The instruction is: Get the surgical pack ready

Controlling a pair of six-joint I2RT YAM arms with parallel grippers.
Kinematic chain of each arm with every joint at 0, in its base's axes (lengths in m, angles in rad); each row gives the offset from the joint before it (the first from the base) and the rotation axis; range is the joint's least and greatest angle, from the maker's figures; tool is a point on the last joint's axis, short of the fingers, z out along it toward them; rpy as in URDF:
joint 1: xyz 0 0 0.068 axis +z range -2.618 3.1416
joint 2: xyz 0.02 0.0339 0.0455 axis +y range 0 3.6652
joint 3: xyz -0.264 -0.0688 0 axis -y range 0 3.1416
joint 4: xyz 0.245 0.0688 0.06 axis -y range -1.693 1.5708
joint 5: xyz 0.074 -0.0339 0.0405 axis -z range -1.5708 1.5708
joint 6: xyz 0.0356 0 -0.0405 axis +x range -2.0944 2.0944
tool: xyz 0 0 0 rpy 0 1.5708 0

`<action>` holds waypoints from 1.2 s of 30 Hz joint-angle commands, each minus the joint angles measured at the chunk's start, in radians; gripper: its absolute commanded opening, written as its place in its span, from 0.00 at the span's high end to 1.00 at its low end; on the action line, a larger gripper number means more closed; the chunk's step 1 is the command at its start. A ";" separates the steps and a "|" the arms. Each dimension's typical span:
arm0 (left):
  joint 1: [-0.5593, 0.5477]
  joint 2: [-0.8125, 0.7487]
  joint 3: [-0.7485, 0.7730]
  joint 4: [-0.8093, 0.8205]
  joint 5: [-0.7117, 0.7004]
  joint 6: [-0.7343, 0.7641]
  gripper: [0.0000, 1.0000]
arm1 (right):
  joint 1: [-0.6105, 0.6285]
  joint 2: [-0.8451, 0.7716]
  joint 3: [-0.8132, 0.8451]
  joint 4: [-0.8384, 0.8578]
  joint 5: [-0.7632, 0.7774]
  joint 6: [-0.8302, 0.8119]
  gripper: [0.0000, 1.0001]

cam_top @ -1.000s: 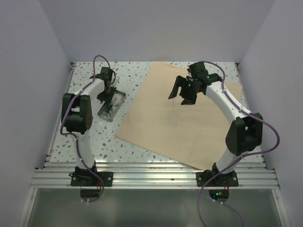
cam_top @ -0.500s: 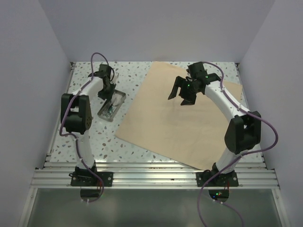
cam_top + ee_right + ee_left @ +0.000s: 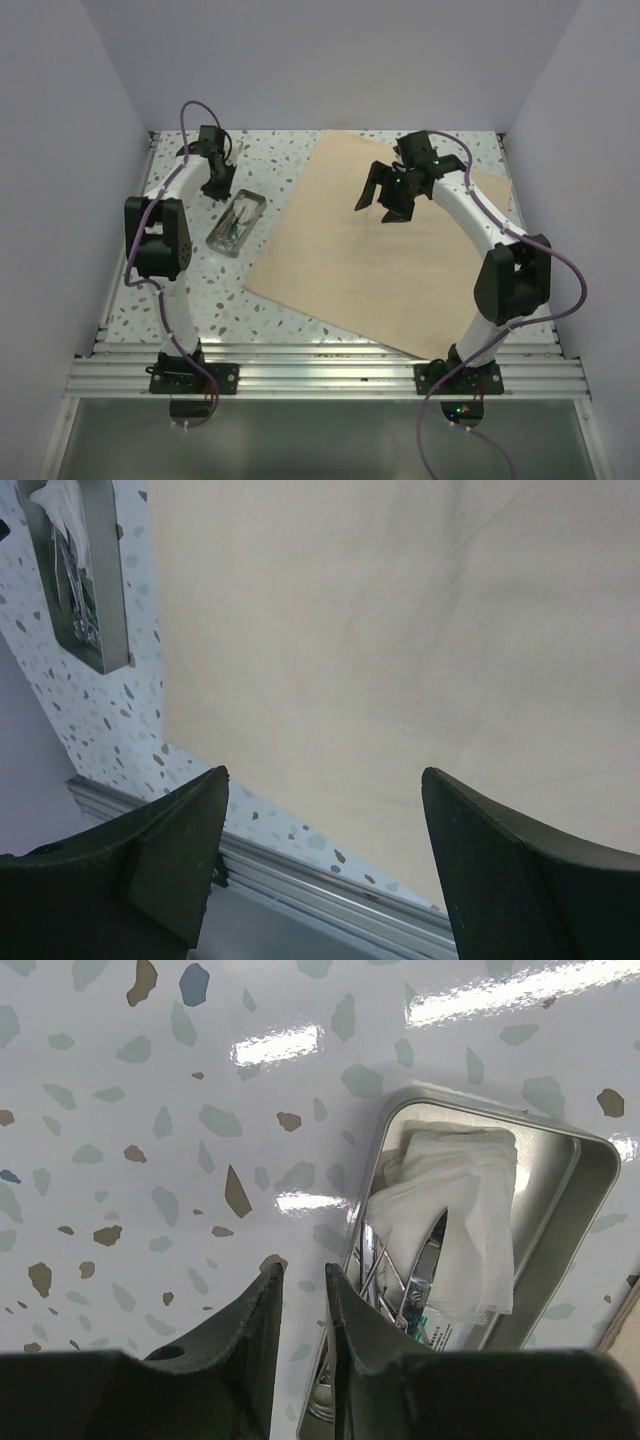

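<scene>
I count one tan wrap sheet point(image 3: 380, 250); one silver metal tray point(image 3: 570, 1220); white gauze squares point(image 3: 455, 1210) stacked inside it, number unclear to me; thin steel instruments point(image 3: 430, 1245), at least two; two robot arms point(image 3: 160, 240).

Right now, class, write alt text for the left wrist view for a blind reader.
A silver tray holding white gauze and steel instruments sits on a speckled table. The left pincer, nearly closed and empty, hovers beside it.

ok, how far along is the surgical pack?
Done: wrap sheet spread flat; gauze and instruments in the tray. In hand: nothing; left end effector narrowly open by the tray, right end effector open over the sheet. Left, likely: tray onto sheet, then wrapping.
</scene>
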 commanded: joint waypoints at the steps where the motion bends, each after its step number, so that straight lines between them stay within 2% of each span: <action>1: 0.003 -0.010 0.017 0.014 0.039 -0.017 0.72 | 0.003 0.007 0.039 -0.005 -0.017 -0.010 0.18; 11: 0.003 0.002 -0.005 0.028 0.059 -0.019 0.71 | 0.003 0.016 0.042 0.000 -0.020 -0.005 0.18; 20: 0.003 0.035 0.005 0.027 0.111 -0.014 0.74 | 0.002 0.027 0.051 0.000 -0.019 -0.005 0.18; 25: 0.005 0.053 0.002 0.031 0.090 -0.011 0.75 | 0.003 0.036 0.057 0.000 -0.019 0.000 0.18; 30: 0.006 0.093 0.028 0.030 0.087 -0.011 0.83 | 0.005 0.047 0.062 -0.003 -0.016 0.000 0.18; 36: 0.008 0.143 0.060 0.021 0.090 -0.014 0.82 | 0.005 0.053 0.063 -0.013 -0.004 -0.005 0.17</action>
